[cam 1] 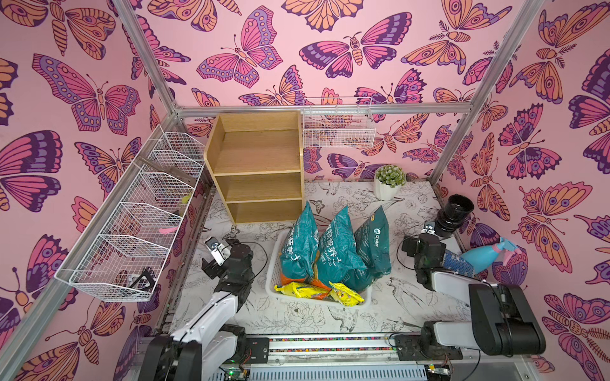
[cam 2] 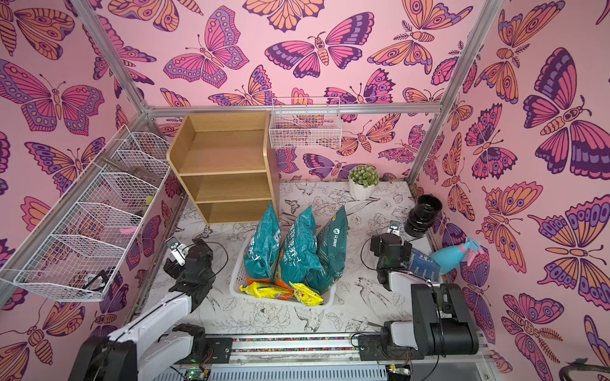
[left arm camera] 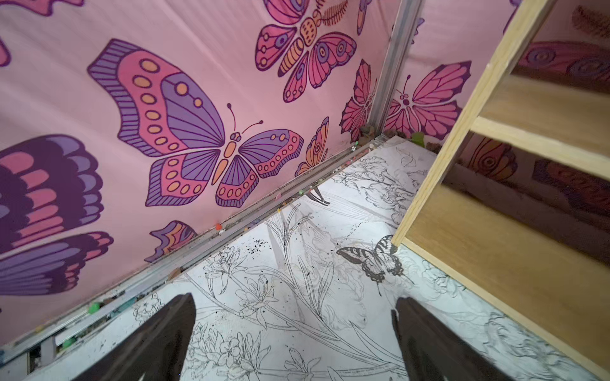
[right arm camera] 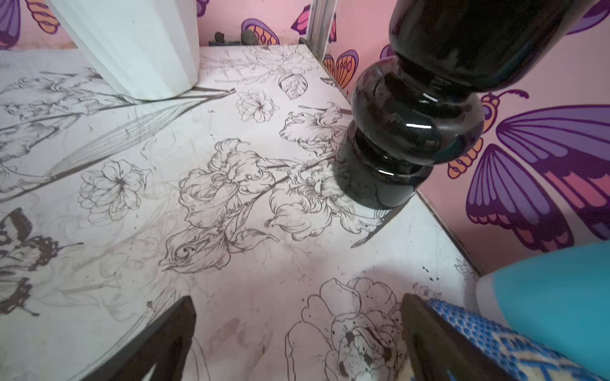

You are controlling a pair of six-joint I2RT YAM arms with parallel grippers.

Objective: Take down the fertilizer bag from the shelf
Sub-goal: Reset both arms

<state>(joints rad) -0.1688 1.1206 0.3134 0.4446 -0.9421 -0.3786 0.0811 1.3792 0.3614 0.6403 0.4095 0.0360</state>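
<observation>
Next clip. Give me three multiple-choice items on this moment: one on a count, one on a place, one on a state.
1. How many teal bags are in view?
A. two
B. three
C. four

2. Where do they stand in relation to the wooden shelf?
A. on its top tier
B. in the white basket on the table in front of it
C. behind it, against the wall

3. How do the left gripper and the right gripper stand?
A. both open, nothing between the jaws
B. both shut
C. left shut on a bag, right open

Answers:
1 B: both top views show three teal bags side by side.
2 B: all three stand upright in the basket, and every shelf tier is bare.
3 A: each wrist view shows spread fingers with only table between them.
</observation>
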